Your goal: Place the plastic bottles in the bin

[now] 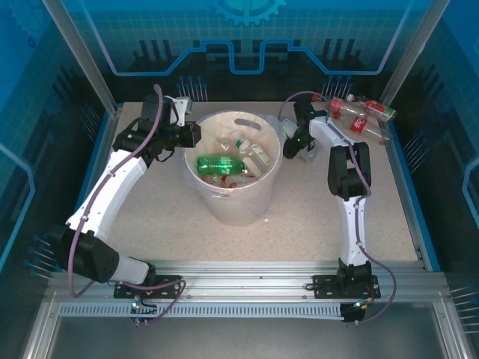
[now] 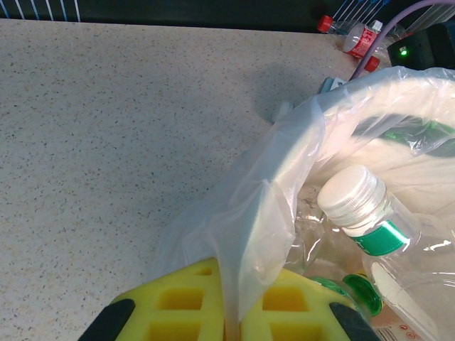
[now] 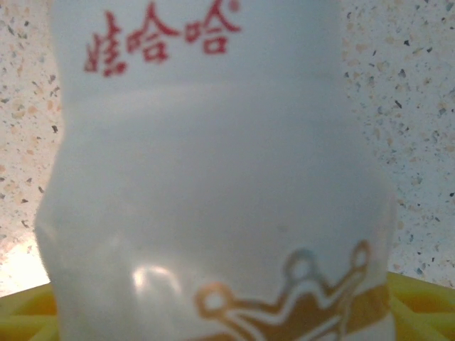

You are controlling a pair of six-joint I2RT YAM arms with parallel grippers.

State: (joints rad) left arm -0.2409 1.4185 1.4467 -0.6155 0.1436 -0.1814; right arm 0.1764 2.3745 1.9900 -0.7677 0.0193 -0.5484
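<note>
Top view: the bin (image 1: 239, 206) stands mid-table holding several plastic bottles (image 1: 217, 163); the right gripper (image 1: 290, 146) sits beside it. Left wrist view: the left gripper (image 2: 231, 312) is clamped on the bag liner (image 2: 263, 206). Right wrist view: a white bottle (image 3: 213, 177) blocks the jaws, so the grip cannot be determined.

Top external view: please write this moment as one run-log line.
left gripper: shut on bag liner at bin rim | right gripper: white bottle between pads, grip unclear | red-labelled bottles: far right, outside bin

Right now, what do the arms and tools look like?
Left arm and right arm: white shells, black joints, a purple cable along each. Left tool: yellow pads with square recesses, black outer corners. Right tool: yellow pads too.
</note>
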